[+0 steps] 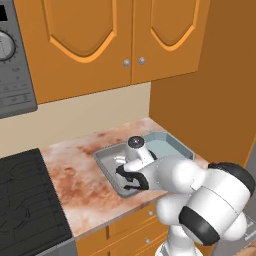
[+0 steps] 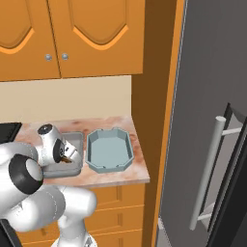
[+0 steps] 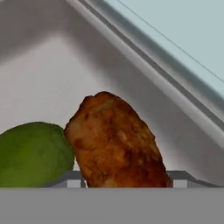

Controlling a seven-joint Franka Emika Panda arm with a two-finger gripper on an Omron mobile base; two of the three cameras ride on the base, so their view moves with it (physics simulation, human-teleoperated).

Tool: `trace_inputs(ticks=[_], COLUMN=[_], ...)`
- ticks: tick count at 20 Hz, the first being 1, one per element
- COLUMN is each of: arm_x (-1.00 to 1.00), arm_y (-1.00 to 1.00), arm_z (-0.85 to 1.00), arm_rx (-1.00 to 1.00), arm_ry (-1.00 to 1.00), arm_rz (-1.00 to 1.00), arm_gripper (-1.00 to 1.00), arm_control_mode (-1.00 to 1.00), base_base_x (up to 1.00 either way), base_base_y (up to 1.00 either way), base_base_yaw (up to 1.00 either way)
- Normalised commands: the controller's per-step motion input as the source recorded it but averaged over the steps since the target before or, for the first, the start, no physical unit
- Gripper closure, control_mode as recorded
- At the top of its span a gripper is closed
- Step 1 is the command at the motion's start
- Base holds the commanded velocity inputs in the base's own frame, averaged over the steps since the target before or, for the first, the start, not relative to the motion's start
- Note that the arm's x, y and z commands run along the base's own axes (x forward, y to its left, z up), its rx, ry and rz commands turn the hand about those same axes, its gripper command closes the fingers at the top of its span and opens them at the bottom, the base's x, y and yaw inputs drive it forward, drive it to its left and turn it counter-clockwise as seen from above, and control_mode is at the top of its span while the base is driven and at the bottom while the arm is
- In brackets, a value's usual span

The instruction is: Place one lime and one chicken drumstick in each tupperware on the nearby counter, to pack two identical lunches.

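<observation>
Drumstick: a chicken drumstick (image 3: 116,140) sits right under the hand, in the grey box and touching a lime.
Lime: the lime (image 3: 33,154) lies in the grey box (image 1: 107,162), against the drumstick's side.
Hand: the gripper (image 2: 66,157) is down inside the grey box, partly spread with the drumstick between its fingers; whether it grips or has let go, I cannot tell.
Blue box: the pale blue-green box (image 2: 110,150) just beside the grey box looks empty.
Counter: both boxes stand on the mottled counter (image 1: 75,175).
Progress: the first lunch seems packed or nearly so; the second lime and drumstick remain for the blue box.
</observation>
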Motion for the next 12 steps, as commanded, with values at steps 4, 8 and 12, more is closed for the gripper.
trace_inputs(ticks=[4, 8, 12], arm_x=[0.23, -0.02, -0.01], arm_y=[0.00, 0.00, 0.00], arm_z=[-0.05, 0.22, 0.67], arm_rx=[0.00, 0.00, 0.00], arm_ry=[0.00, -0.06, -0.12], arm_rz=[0.00, 0.00, 0.00], arm_gripper=[-1.00, -1.00, -1.00], arm_control_mode=[-1.00, -1.00, -1.00], base_base_x=[0.00, 0.00, 0.00], base_base_y=[0.00, 0.00, 0.00], base_base_yaw=[0.00, 0.00, 0.00])
